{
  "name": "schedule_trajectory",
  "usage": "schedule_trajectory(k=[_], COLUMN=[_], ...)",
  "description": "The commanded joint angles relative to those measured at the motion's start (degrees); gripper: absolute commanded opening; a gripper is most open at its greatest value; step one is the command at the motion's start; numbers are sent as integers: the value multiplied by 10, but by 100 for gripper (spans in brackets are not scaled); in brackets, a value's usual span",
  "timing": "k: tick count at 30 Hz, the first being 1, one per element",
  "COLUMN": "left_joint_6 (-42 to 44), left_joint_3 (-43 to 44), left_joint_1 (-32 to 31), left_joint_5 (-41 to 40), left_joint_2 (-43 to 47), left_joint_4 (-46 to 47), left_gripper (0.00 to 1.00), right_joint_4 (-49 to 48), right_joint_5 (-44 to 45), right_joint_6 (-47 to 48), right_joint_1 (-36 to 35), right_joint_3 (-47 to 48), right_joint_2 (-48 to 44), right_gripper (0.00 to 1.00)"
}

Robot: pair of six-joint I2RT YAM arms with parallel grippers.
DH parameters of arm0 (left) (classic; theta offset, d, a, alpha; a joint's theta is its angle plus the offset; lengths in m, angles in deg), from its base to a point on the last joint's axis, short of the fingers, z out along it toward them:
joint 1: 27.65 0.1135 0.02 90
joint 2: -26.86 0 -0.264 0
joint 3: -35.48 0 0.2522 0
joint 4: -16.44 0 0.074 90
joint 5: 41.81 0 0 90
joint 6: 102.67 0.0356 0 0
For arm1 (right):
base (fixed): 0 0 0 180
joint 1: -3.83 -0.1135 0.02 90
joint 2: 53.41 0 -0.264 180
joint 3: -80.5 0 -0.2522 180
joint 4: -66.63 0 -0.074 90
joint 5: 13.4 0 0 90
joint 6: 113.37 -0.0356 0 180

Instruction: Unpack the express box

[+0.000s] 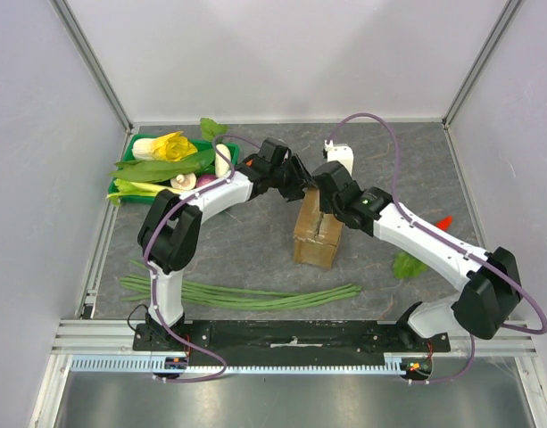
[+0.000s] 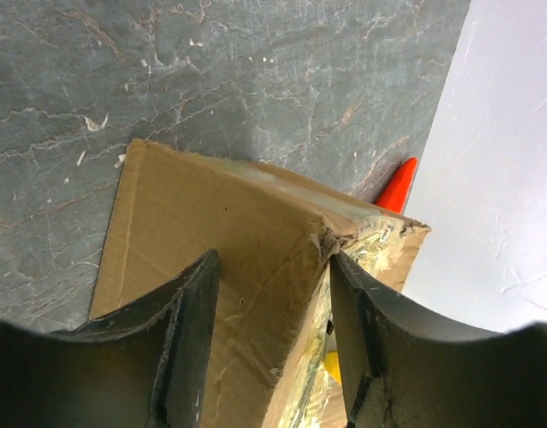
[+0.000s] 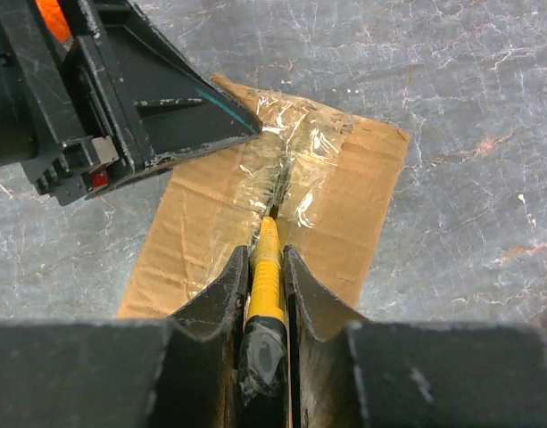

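Note:
The express box (image 1: 316,242) is a small brown cardboard box standing mid-table, its taped seam facing up. My right gripper (image 1: 332,205) is shut on a yellow utility knife (image 3: 267,285). In the right wrist view the gripper (image 3: 266,254) holds the knife tip at the clear tape along the seam of the box (image 3: 362,187). My left gripper (image 1: 302,185) is at the box's far end. In the left wrist view its jaws (image 2: 273,263) are apart and straddle the upper corner of the box (image 2: 193,223). One of its fingers (image 3: 184,107) rests by the seam.
A green tray (image 1: 121,174) of vegetables sits at the back left. Long green beans (image 1: 246,294) lie across the front. A green leaf (image 1: 407,265) and a red chili (image 1: 443,221) lie at the right. A white object (image 1: 340,153) stands behind the box.

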Motion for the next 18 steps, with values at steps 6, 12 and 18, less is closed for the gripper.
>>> schedule_trajectory(k=[6,12,18], left_joint_6=[0,19,59], left_joint_3=[11,1,-25], left_joint_1=[8,8,9], left_joint_5=[-69,-54,-29], left_joint_2=[-21,5,47], left_joint_4=[-5,6,13], left_gripper=[58,61,70], right_joint_4=[81,71,65], right_joint_5=[24,46,49], right_joint_6=[-24,-16,-15], right_joint_1=[-24,-20,-11], right_joint_3=[42,64,51], right_joint_2=[-53,-79,-90], right_gripper=[0,0,0])
